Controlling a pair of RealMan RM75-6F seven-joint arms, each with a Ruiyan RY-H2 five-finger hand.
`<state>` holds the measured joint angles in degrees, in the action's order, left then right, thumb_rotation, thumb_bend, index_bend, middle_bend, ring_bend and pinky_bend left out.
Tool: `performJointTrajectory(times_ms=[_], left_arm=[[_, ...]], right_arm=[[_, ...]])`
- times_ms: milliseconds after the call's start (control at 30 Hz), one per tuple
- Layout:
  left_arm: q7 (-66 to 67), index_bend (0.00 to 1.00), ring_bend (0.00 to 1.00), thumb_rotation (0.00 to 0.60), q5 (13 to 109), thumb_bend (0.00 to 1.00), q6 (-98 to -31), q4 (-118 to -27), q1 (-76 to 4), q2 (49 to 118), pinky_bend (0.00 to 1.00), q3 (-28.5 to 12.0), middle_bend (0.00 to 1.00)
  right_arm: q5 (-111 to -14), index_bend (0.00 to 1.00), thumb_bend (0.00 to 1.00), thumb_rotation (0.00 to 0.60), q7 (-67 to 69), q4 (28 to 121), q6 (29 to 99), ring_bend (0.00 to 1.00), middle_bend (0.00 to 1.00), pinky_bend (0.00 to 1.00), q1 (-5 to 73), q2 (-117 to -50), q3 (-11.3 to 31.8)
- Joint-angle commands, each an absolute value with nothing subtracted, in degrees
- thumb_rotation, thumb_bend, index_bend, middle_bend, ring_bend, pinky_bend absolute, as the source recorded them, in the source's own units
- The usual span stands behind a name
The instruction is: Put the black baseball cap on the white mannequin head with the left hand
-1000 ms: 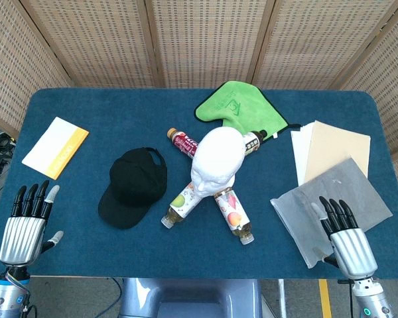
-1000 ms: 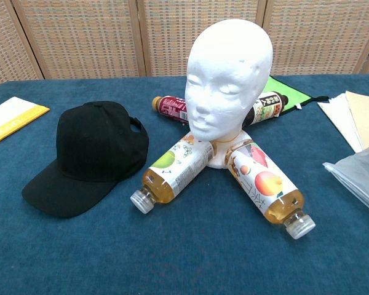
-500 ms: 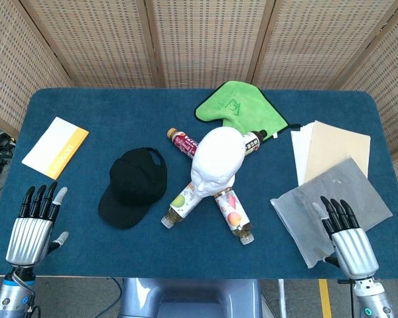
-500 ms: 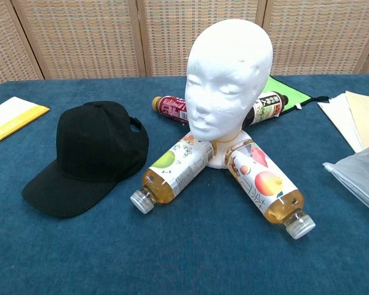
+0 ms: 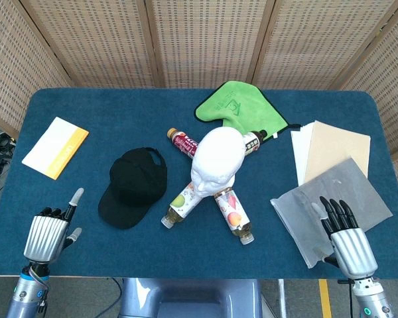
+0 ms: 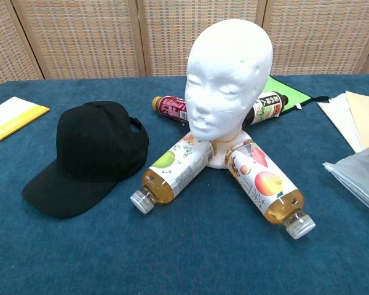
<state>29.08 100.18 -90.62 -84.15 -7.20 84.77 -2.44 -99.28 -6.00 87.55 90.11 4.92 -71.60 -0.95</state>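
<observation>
The black baseball cap [image 5: 134, 185] [image 6: 92, 153] lies on the blue table [image 5: 119, 112], brim toward the near edge, just left of the white mannequin head [image 5: 217, 159] [image 6: 227, 80]. The head stands upright among several lying bottles. My left hand [image 5: 50, 232] hovers at the near left corner, well left of the cap, with most fingers curled in, one finger straight, and nothing held. My right hand [image 5: 345, 232] is at the near right with fingers straight and apart, over the edge of a plastic bag. Neither hand shows in the chest view.
Bottles [image 5: 182, 202] [image 6: 172, 169] lie around the mannequin's base, one right beside the cap. A green cloth [image 5: 239, 106] lies behind, a yellow-and-white booklet [image 5: 55, 147] at the left, paper sheets [image 5: 331, 149] and a clear plastic bag [image 5: 358, 192] at the right.
My left hand has moved right toward the cap and curled most of its fingers in. The right hand, cap and mannequin head have not moved.
</observation>
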Motion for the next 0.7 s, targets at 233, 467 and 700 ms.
performJointTrajectory(times_ms=[233, 467, 700], left_arm=[[25.4, 0.05, 0.78, 0.6, 100.0, 0.47, -86.4, -71.9, -10.6, 91.7, 0.72, -2.0, 0.84], [20.5, 0.03, 0.79, 0.6, 100.1, 0.5, -84.5, -62.5, -12.1, 95.6, 0.72, -0.3, 0.85], [19.0, 0.02, 0.79, 0.6, 103.0, 0.5, -85.6, -52.1, -13.4, 99.3, 0.72, 2.1, 0.85]], right_arm=[[-99.2, 0.02, 0.05, 0.6, -5.9, 87.4, 90.2, 0.0, 0.0, 0.0, 4.9, -71.6, -0.8], [-99.3, 0.02, 0.05, 0.6, -5.8, 87.3, 90.3, 0.0, 0.0, 0.0, 5.0, -71.7, -0.8], [-99.3, 0.02, 0.05, 0.6, -5.8, 87.0, 90.3, 0.0, 0.0, 0.0, 4.9, -71.9, -0.8]])
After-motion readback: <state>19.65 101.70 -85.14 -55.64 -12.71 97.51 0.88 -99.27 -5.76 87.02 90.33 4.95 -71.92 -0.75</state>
